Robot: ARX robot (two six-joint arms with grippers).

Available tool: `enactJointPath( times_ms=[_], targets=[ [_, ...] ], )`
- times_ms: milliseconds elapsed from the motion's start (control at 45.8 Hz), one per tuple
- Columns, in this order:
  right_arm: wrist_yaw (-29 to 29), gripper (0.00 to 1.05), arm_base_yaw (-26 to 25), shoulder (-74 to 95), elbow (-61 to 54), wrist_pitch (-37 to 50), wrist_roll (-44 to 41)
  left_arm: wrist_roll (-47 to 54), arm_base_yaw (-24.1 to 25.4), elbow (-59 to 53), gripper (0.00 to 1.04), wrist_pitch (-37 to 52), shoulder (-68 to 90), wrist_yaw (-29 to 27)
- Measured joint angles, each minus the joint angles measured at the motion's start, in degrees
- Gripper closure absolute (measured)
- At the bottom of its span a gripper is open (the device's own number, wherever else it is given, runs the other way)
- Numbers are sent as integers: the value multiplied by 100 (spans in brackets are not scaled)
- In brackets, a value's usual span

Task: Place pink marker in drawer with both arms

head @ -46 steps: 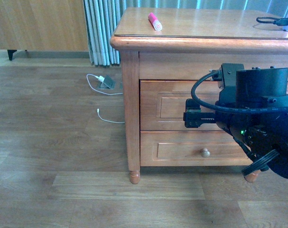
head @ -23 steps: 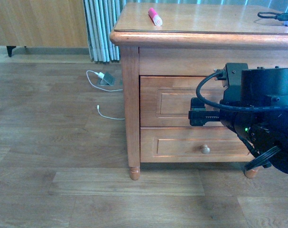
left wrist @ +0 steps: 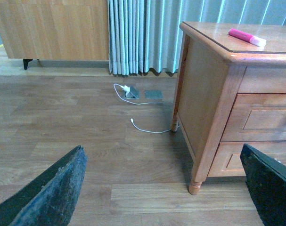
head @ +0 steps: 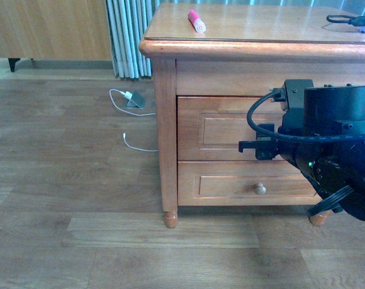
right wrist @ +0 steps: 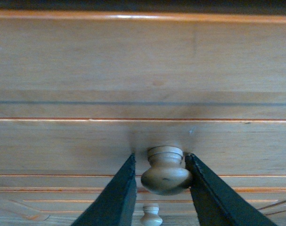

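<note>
The pink marker lies on top of the cabinet, near its left end as the robot faces it, well apart from both grippers. The drawer, the upper one of the cabinet, is closed. The right gripper is at the drawer front. Its fingers stand narrow and touch the round knob on both sides. The left gripper looks at the cabinet's left side from above the floor, spread wide, holding nothing.
</note>
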Motion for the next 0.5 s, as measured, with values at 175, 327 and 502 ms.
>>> enactJointPath(
  times_ms=[175, 327, 502],
  targets=[
    [55, 82, 4, 0, -17, -7, -11, 0, 0, 0, 6, 0, 0, -2],
    [52, 82, 4, -4, -17, -63, -11, 0, 0, 0, 6, 0, 0, 0],
    [22, 82, 11, -46, -83, -79, -4, 0, 0, 0, 6, 0, 0, 0]
  ],
)
